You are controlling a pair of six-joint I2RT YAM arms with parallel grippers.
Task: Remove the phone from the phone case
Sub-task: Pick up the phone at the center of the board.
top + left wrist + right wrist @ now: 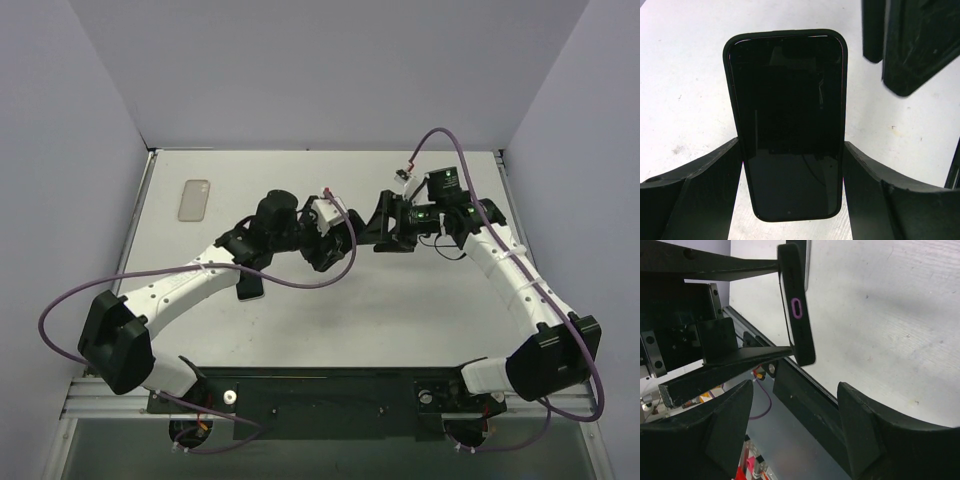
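Observation:
A black phone (787, 125) in a black case sits upright, screen toward the camera, in the left wrist view. My left gripper (791, 144) is shut on its lower sides and holds it above the white table. In the right wrist view I see the phone's edge (799, 315), with a purple-ringed cut-out, between the left fingers (725, 367). My right gripper (795, 390) is open and empty, just short of the phone's end. From above, the left gripper (338, 245) and the right gripper (382, 228) meet at the table's middle, and the phone is mostly hidden there.
A pale grey phone-shaped object (196, 200) lies flat at the far left of the table (330, 320). A small black object (250, 288) lies partly under the left arm. The right gripper's black fingers (905, 45) show at the upper right of the left wrist view.

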